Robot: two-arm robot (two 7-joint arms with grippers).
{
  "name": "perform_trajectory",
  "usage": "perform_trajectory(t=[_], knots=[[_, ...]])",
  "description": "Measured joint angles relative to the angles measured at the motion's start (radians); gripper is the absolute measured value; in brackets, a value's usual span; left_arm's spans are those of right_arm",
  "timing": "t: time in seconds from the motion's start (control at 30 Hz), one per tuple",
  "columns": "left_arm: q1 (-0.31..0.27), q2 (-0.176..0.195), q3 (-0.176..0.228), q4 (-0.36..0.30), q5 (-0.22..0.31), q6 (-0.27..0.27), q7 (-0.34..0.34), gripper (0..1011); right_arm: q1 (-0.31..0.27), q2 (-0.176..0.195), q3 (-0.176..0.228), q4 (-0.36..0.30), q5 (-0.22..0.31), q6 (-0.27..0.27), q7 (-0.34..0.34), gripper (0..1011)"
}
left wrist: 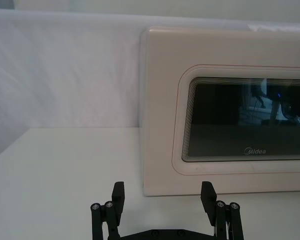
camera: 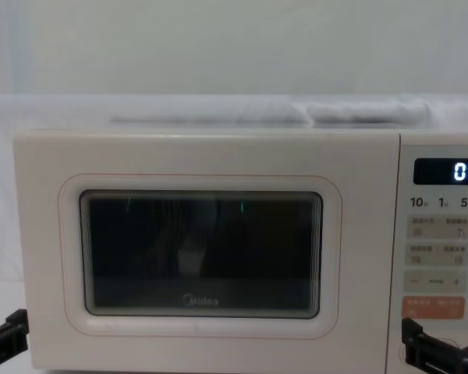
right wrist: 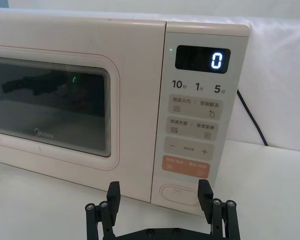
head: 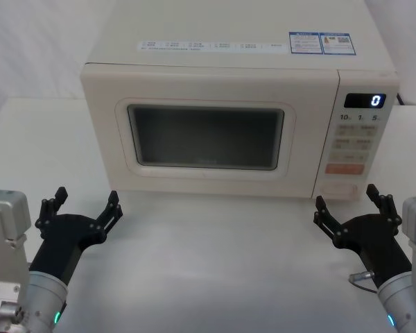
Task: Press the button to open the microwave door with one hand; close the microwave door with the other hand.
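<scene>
The cream microwave stands on the table with the microwave door (head: 208, 132) shut flat against its front; the dark window and Midea logo also face me in the chest view (camera: 203, 249). The button (head: 341, 188), a wide cream oval, sits at the bottom of the control panel, below the orange key (right wrist: 185, 167). My right gripper (head: 347, 201) hovers open just in front of the button (right wrist: 177, 191), apart from it. In front of the door's lower left corner (left wrist: 160, 125), my left gripper (head: 87, 201) hangs open, with a gap between it and the door.
The white table (head: 215, 263) stretches between both arms in front of the microwave. The display (head: 364, 100) reads 0. A black cable (right wrist: 250, 115) runs down behind the microwave's right side. A white backdrop stands behind.
</scene>
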Motion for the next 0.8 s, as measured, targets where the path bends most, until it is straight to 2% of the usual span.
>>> perform_trajectory(t=[0.27,0.37,0.67,0.8], knots=[[0.000,0.000,0.000,0.000,0.000,0.000,0.000,1001,0.000,0.000,0.000,0.000,0.000,0.000,0.000,1002],[0.000,0.000,0.000,0.000,0.000,0.000,0.000,1001,0.000,0.000,0.000,0.000,0.000,0.000,0.000,962],[0.000,0.000,0.000,0.000,0.000,0.000,0.000,1001,0.000,0.000,0.000,0.000,0.000,0.000,0.000,735],[0.000,0.000,0.000,0.000,0.000,0.000,0.000,1001,0.000,0.000,0.000,0.000,0.000,0.000,0.000,594]])
